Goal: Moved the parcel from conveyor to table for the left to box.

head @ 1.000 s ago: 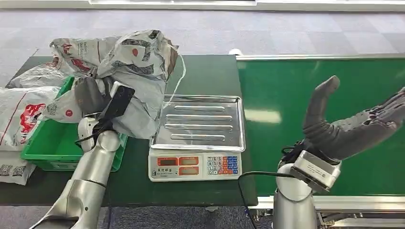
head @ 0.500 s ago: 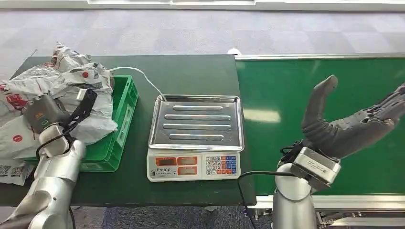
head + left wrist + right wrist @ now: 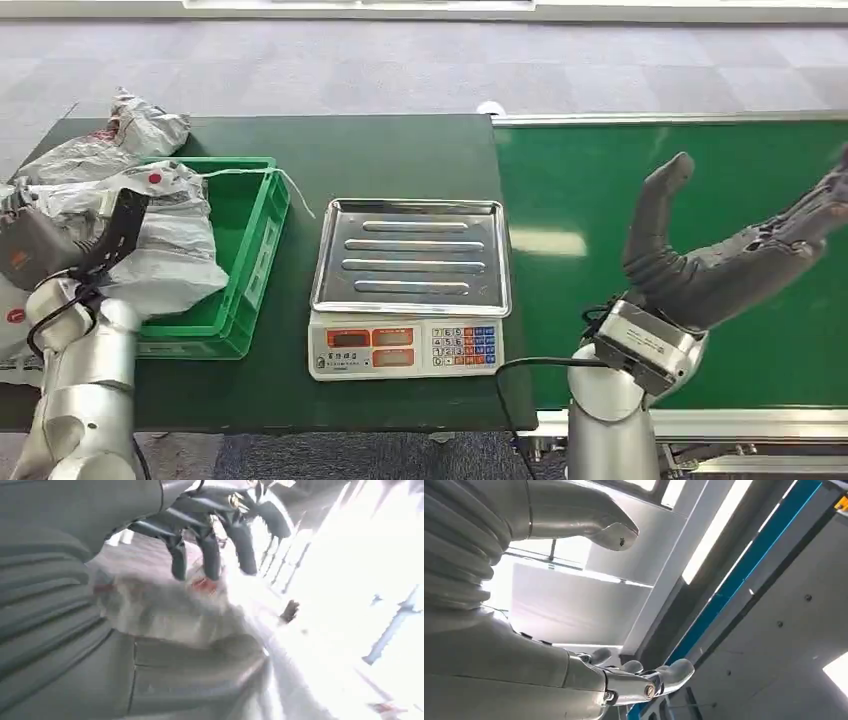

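Observation:
A crumpled white-grey parcel with red marks lies over the left part of the green crate. My left hand lets go of it at the crate's left side. In the left wrist view the dark fingers curl over the parcel, which looks blurred and bright. My right hand is raised over the green conveyor, fingers spread and thumb up, holding nothing. The right wrist view shows that hand against the ceiling.
A scale with a steel tray stands mid-table, between the crate and the conveyor. More bagged parcels are heaped at the dark green table's far left. A white cord trails from the released parcel over the crate's rim.
My left arm has swung left with the parcel, from beside the scale to the crate's left part, uncovering the crate. The right hand has hardly moved.

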You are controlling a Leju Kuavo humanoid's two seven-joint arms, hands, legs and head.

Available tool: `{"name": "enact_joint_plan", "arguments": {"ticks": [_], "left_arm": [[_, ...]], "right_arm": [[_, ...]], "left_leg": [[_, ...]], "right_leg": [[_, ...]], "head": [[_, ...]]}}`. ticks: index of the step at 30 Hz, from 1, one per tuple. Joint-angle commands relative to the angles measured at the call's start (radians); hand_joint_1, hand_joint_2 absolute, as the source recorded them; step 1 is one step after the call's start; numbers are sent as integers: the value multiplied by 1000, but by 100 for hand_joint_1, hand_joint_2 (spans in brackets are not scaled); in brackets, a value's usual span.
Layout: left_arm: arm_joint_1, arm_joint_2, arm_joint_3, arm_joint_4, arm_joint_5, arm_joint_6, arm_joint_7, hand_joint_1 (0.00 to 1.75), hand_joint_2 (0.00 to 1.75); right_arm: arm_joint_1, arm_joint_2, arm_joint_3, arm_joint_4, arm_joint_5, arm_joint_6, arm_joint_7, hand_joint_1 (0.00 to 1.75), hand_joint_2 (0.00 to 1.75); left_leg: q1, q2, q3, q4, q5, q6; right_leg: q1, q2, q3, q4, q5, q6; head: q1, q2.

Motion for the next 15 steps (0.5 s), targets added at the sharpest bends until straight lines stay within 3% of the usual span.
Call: {"name": "enact_joint_plan", "arguments": {"ticks": [1, 5, 7, 8, 11, 15], "left_arm": [[-113, -180, 264, -84, 358, 0, -485, 0, 0], [-113, -180, 264, -84, 358, 0, -485, 0, 0], [-147, -179, 220, -24, 506, -27, -601, 0, 0], [-156, -207, 174, -89, 683, -157, -696, 0, 0], [-74, -254, 37, -292, 851, -261, -696, 0, 0], [-74, -254, 37, -292, 851, -261, -696, 0, 0]], "right_arm": [[-1, -2, -4, 20, -13, -2, -15, 0, 175], [-1, -2, -4, 20, -13, -2, -15, 0, 175], [0, -2, -16, 22, -27, -2, -32, 0, 175], [-2, -2, -24, 29, -35, -2, -44, 0, 175], [-1, -2, -41, 48, -57, -2, -72, 0, 175], [-1, -2, -41, 48, -57, -2, -72, 0, 175]], "left_leg": [[1, -2, -1, 0, 0, 1], [0, -4, 1, -2, 1, 1], [1, -4, 1, -1, 1, 1], [0, -5, 0, -1, 1, 1], [1, -6, -2, 1, 1, 1], [1, -3, 1, 0, 1, 1]], "right_leg": [[1, -4, 1, -1, 0, 0], [1, -6, 3, -2, 0, 0], [1, -5, 3, -2, 0, -1], [1, -7, 3, -1, 0, -1], [2, -8, 0, -1, 1, 0], [1, -5, 2, -2, 1, 0]], "head": [[0, 0], [0, 0], [0, 0], [0, 0], [0, 0], [0, 0]]}}
